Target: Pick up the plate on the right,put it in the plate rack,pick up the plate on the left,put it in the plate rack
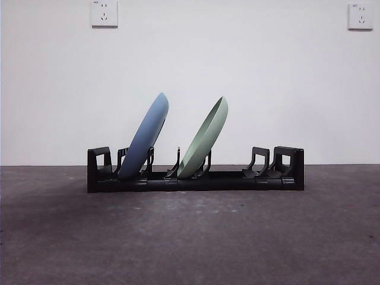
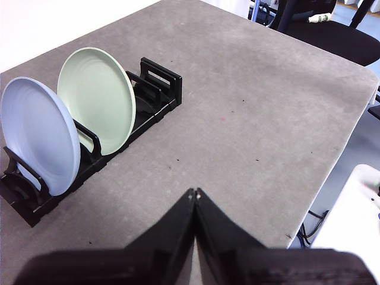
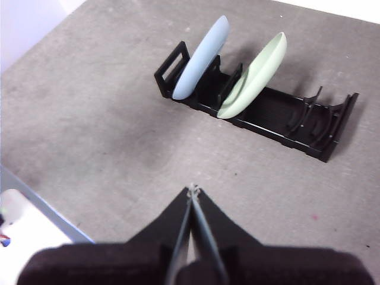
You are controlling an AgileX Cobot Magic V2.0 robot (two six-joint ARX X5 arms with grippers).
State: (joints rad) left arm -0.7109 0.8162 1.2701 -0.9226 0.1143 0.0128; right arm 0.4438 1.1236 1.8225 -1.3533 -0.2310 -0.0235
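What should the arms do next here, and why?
Probably nothing beyond staying parked: the blue plate and green plate both lean in the plate rack, and the left gripper and right gripper are shut, empty and clear of it.

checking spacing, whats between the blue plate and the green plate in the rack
Two black upright prongs of the plate rack stand between the blue plate and the green plate; the front view shows it.
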